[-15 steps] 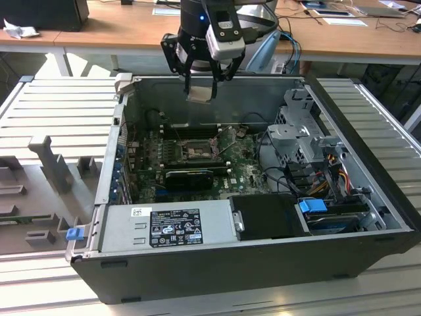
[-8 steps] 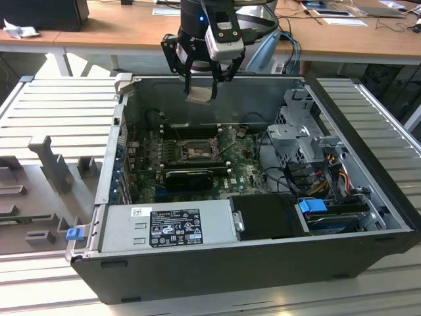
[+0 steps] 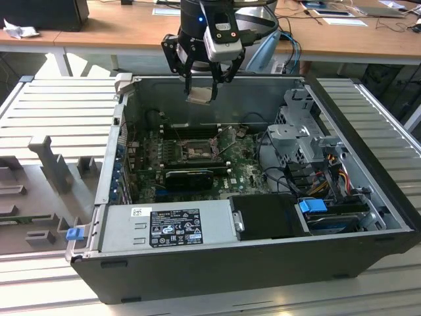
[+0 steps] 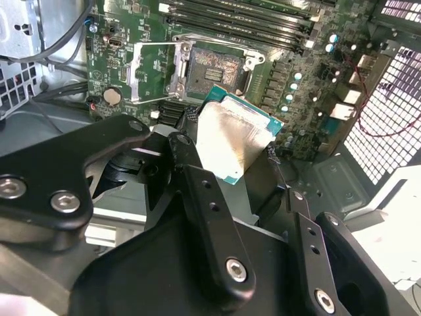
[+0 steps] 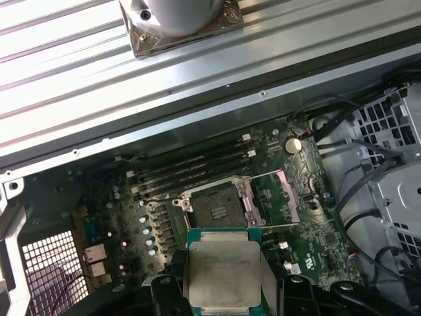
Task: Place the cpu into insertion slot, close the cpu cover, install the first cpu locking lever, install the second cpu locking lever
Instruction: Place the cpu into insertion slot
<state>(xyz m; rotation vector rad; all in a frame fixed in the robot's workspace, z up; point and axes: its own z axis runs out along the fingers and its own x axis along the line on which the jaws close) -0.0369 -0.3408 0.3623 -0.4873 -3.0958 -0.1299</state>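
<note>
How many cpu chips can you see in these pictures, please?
1. The cpu is clamped in the gripper above the open computer case; the insertion slot is empty. Another could be hidden inside the case.

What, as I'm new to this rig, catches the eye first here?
The claw grips the cpu, silvery face showing, above an open computer case. Below, on the green board, the dark slot sits uncovered.

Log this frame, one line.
gripper shut on cpu | hovering over open computer case | insertion slot empty | cpu cover open
</note>
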